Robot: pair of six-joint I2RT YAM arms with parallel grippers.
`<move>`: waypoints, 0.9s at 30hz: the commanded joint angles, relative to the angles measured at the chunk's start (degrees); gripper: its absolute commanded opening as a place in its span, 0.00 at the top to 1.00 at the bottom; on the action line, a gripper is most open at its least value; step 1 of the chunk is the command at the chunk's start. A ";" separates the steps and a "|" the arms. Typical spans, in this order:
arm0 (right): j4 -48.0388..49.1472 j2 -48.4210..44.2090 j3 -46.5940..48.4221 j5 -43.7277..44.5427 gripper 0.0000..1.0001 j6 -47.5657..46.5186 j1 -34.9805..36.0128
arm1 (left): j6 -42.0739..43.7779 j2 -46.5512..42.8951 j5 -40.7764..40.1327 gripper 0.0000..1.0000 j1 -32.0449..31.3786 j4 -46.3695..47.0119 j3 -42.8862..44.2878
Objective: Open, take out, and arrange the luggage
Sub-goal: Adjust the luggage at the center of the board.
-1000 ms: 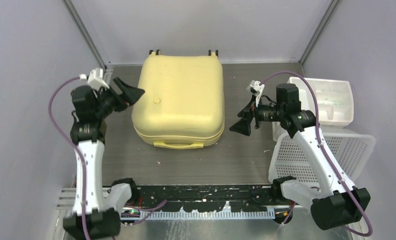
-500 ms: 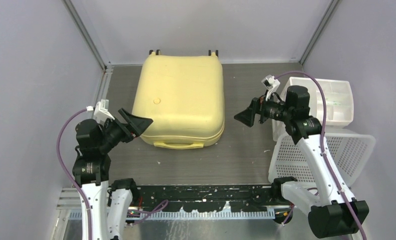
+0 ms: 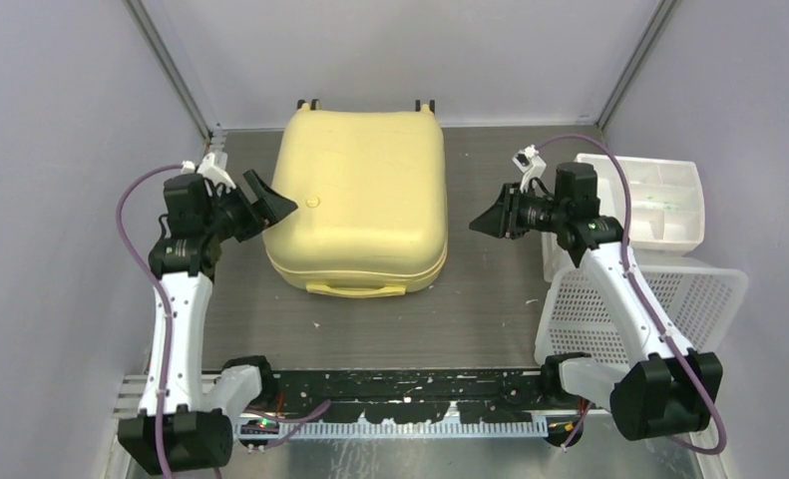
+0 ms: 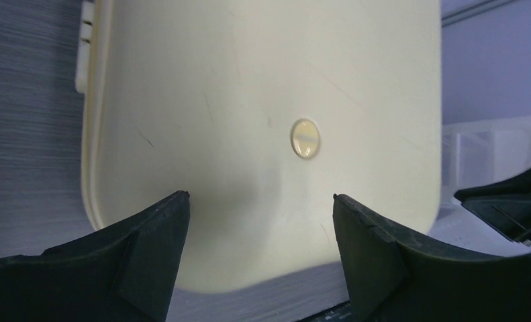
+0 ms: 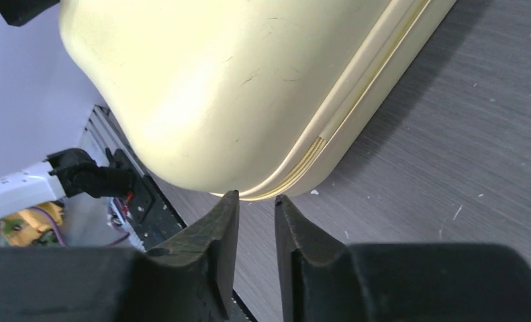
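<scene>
While the luggage [image 3: 360,195] lies shut and flat on the table [image 3: 490,299], both arms flank it (likely seeking the seam to open it). Left gripper [image 3: 270,197] spread wide at its left edge, empty; right gripper [image 5: 257,200] just off the right side, jaws a slit apart, empty

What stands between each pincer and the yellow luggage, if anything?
Nothing visible does. The right pincer hangs to the right of the luggage, with only bare table between them. The left pincer, wide open, is at the luggage's left edge, with nothing in between.
</scene>
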 commanded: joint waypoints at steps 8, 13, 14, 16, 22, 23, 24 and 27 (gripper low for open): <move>-0.82 14.15 10.72 6.27 0.73 -2.66 4.04 | 10.18 11.43 -7.99 0.18 -0.03 6.31 8.84; -2.35 24.08 18.17 8.30 0.73 -2.45 6.69 | 15.30 16.77 -14.91 0.11 -0.03 2.18 13.46; -2.29 25.15 18.74 8.46 0.74 -2.25 7.15 | 16.27 18.12 -15.97 0.10 0.01 1.81 13.95; -1.95 25.81 18.91 9.35 0.73 -2.24 8.37 | 17.55 20.84 -16.07 0.09 -0.06 2.00 14.52; -1.81 24.65 16.28 10.31 0.73 -3.81 12.46 | 15.65 29.52 -7.52 0.09 0.01 2.05 18.36; -1.42 24.28 15.31 10.22 0.73 -3.95 13.28 | 15.22 30.81 -6.95 0.10 -0.03 0.96 19.40; -1.03 23.77 14.26 10.00 0.73 -4.11 14.39 | 14.95 32.21 -6.17 0.10 -0.04 -0.19 20.67; 1.20 21.52 10.77 9.51 0.72 -4.26 17.47 | 14.82 34.65 -2.24 0.11 -0.04 -1.74 22.55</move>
